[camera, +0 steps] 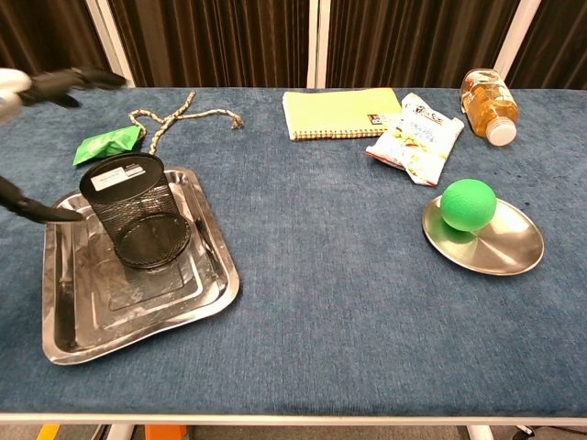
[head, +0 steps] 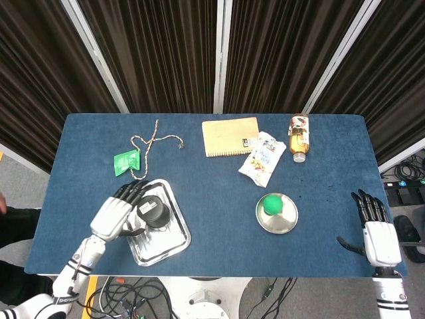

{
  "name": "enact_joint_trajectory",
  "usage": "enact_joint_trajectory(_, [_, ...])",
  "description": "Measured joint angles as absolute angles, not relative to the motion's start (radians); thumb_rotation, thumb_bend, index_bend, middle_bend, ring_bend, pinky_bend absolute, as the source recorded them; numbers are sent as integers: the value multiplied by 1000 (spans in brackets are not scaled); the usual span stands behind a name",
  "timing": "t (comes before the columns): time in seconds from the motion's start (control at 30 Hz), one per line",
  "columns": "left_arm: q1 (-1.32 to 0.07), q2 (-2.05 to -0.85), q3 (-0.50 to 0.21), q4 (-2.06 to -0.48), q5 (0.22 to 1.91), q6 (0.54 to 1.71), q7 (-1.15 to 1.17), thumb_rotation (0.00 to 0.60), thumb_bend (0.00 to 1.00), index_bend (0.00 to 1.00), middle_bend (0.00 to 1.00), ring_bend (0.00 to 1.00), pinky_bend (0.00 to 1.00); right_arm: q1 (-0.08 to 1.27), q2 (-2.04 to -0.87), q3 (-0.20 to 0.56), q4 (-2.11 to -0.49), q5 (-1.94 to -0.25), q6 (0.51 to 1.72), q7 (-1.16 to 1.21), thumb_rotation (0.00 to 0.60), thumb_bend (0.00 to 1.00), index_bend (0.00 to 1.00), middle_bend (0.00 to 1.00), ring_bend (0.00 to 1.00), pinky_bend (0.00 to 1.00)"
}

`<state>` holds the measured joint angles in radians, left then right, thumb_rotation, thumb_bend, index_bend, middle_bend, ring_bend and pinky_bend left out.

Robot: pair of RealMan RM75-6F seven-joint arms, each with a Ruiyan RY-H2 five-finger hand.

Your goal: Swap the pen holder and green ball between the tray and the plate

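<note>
Wide bare strip of surface (camera: 321, 275) runs between tray (camera: 206, 298) and plate (camera: 514, 257) — nothing lying in it, and the near edge is free too. Back row is crowded: rope (head: 151, 141) and green packet (head: 126, 161) just behind the tray, notebook (head: 230, 136), snack bag (head: 263, 158) and lying bottle (head: 299, 137) behind the plate. Left robot hand (head: 123, 211) sits over the tray's left side beside the pen holder (camera: 138, 209) — right robot hand (head: 377, 229) rests near the right edge, well apart from the plate, with clear cloth between.
</note>
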<state>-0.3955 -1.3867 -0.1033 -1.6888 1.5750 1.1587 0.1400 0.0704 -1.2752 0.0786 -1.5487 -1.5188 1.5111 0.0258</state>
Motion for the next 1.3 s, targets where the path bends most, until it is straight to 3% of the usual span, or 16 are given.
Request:
enact_joint_trajectory(0.53, [-525, -1387, -98, -1650, 1506, 995, 136, 600, 42, 30, 26, 0, 128, 89, -1265, 92, -1569, -1498, 1488, 9, 600, 0, 0, 0, 0, 0])
enact_joint_trajectory(0.7, [-550, -1377, -100, -1643, 1483, 963, 129, 600, 94, 68, 93, 0, 138, 90, -1266, 90, -1568, -1496, 1486, 8, 600, 0, 0, 0, 0, 0])
enact_joint_trajectory(1.1, [-587, -1377, -109, -1628, 1406, 944, 176, 600, 205, 349, 324, 237, 500, 87, -1269, 91, -1556, -1484, 1488, 23, 600, 0, 0, 0, 0, 0])
enact_joint_trajectory(1.3, [-599, -1386, -108, -1619, 1416, 962, 164, 600, 205, 367, 368, 281, 570, 84, -1272, 91, -1548, -1479, 1489, 30, 600, 0, 0, 0, 0, 0])
